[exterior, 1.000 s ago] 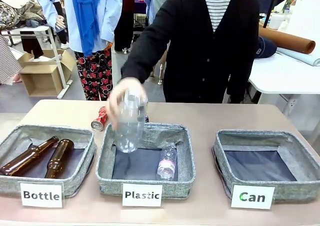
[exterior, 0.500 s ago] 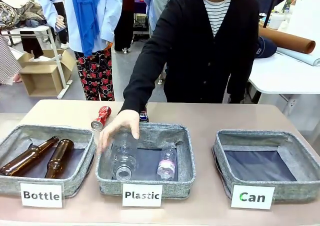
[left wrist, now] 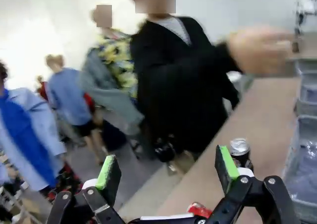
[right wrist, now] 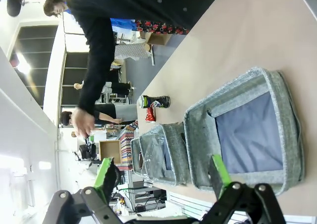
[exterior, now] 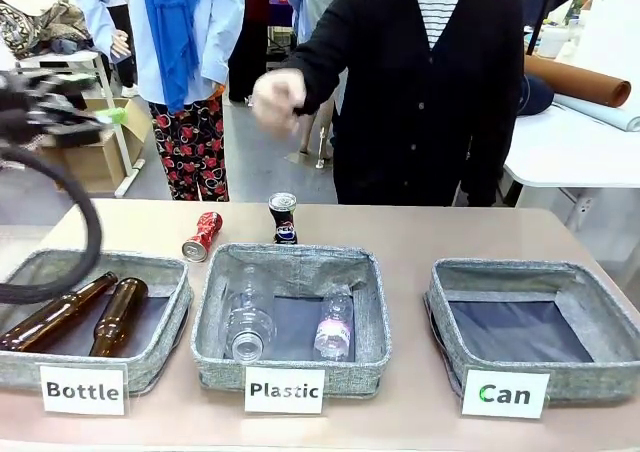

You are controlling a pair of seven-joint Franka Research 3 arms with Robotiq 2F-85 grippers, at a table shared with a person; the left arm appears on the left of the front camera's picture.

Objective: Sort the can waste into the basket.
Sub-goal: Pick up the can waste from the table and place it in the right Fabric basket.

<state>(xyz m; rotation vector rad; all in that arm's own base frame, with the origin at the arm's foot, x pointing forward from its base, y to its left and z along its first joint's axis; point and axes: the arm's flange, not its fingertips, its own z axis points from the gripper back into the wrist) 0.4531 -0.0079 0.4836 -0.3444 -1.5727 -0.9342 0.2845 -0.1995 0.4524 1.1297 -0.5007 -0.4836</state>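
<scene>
Can basket [exterior: 520, 269], robot's right end of the table: nothing in it, so no sorting done. Left gripper [left wrist: 168, 169] and right gripper [right wrist: 161, 177]: fingers apart, both empty, raised. Pepsi can [exterior: 283, 218] upright, red can [exterior: 202, 236] lying down, both behind the Plastic basket [exterior: 290, 261]; both left to move.

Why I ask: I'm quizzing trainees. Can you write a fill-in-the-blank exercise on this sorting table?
The red can lies on its ____. The dark can stands ____ on its base, silver top up. The Bottle basket holds ____ brown bottles. Missing words: side; upright; two.
</scene>
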